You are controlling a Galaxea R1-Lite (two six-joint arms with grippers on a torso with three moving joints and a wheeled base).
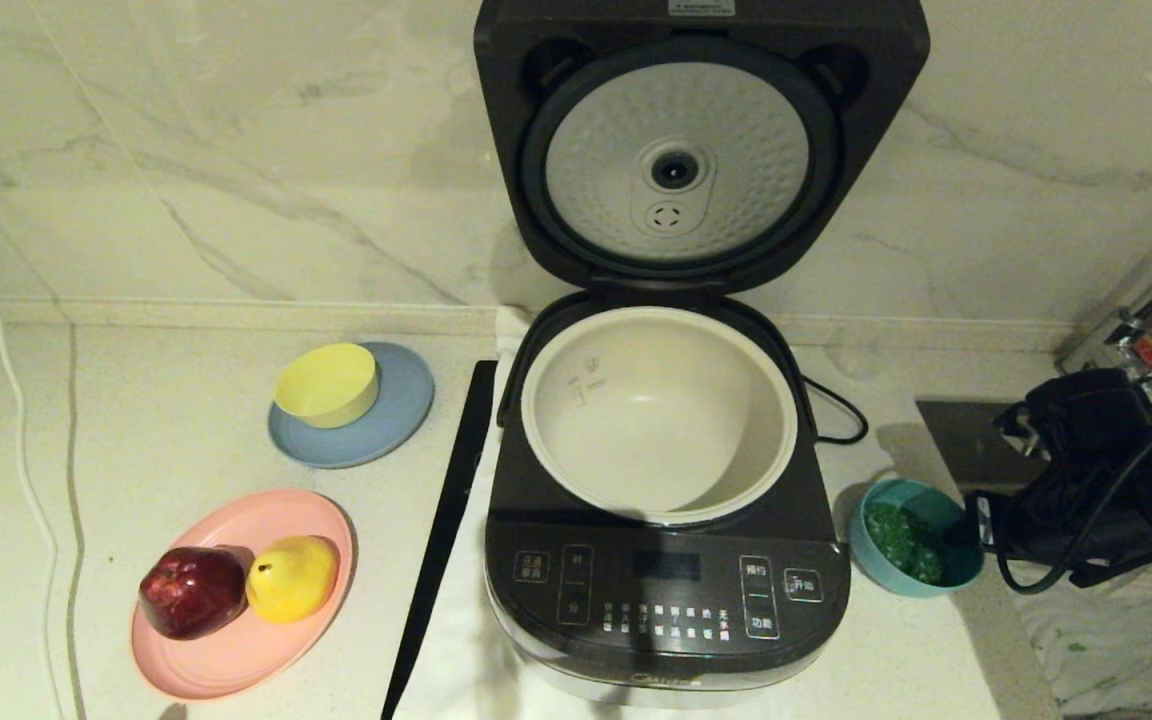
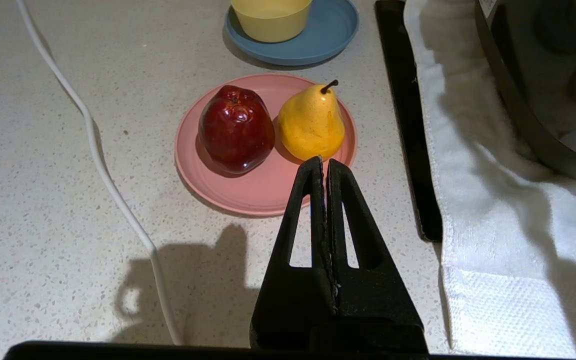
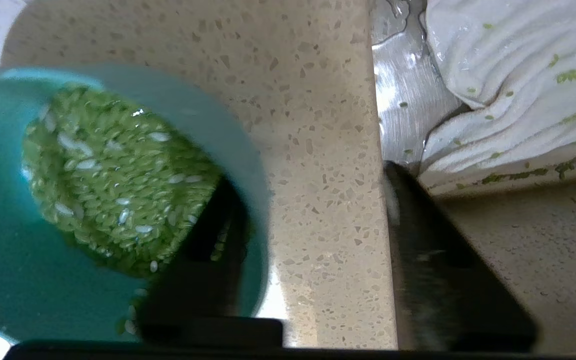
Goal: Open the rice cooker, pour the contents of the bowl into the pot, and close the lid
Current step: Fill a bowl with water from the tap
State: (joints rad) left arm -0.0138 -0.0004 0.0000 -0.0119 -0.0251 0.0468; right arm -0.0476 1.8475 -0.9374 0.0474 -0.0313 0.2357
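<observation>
The rice cooker (image 1: 666, 590) stands mid-counter with its lid (image 1: 681, 150) swung up, silver dimpled plate facing me. Its cream pot (image 1: 656, 420) is bare inside. The teal bowl (image 1: 951, 572) sits on the counter right of the cooker, holding green contents (image 1: 898, 540). My right gripper (image 3: 310, 180) is open at the bowl's right side. One finger (image 3: 203, 260) reaches inside the bowl (image 3: 8, 280) beside the contents (image 3: 113, 175), and the other finger (image 3: 433, 250) is outside over the counter. My left gripper (image 2: 324, 161) is shut on nothing, high over the counter near the pink plate.
A pink plate (image 1: 236, 650) carries a red apple (image 1: 193, 590) and a yellow pear (image 1: 292, 577). A yellow bowl (image 1: 326, 384) sits on a blue plate (image 1: 396, 420). A black strip (image 1: 446, 520) and a white towel (image 2: 493, 210) lie by the cooker. There is a sink with a white cloth (image 3: 513, 100) on the right.
</observation>
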